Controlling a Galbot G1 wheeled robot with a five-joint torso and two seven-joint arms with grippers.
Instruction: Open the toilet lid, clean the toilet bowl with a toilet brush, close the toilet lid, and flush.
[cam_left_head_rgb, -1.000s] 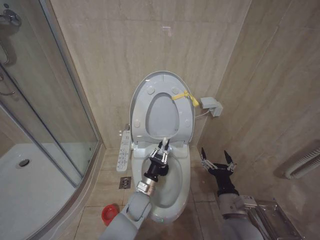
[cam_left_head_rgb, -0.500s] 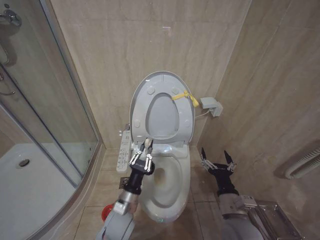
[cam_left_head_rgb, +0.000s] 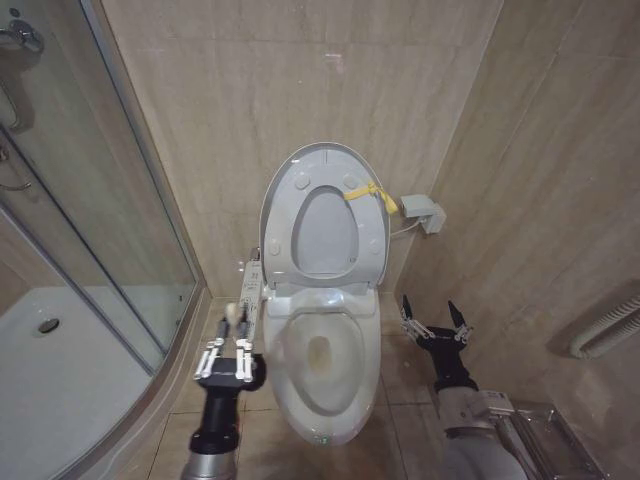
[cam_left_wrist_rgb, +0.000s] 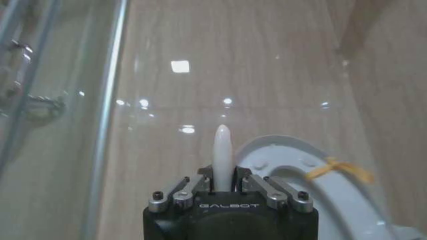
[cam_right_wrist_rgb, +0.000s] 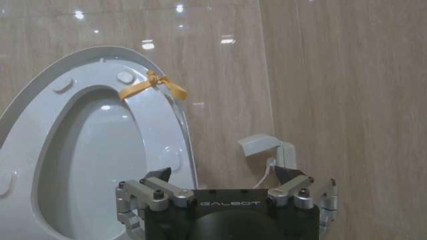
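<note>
Toilet bowl (cam_left_head_rgb: 322, 350) stands uncovered against the tiled wall, toilet lid (cam_left_head_rgb: 325, 215) upright behind it. Left gripper (cam_left_head_rgb: 228, 345), beside the bowl, is clamped on the toilet brush (cam_left_head_rgb: 235, 315) handle. Right gripper (cam_left_head_rgb: 436, 322) hangs beside the bowl, fingers spread.

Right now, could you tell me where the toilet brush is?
In the head view the toilet brush is upright in the left gripper, left of the toilet bowl and beside its button panel.

"GALBOT" stands on the left gripper (cam_left_wrist_rgb: 223, 176) and right gripper (cam_right_wrist_rgb: 227, 178).
</note>
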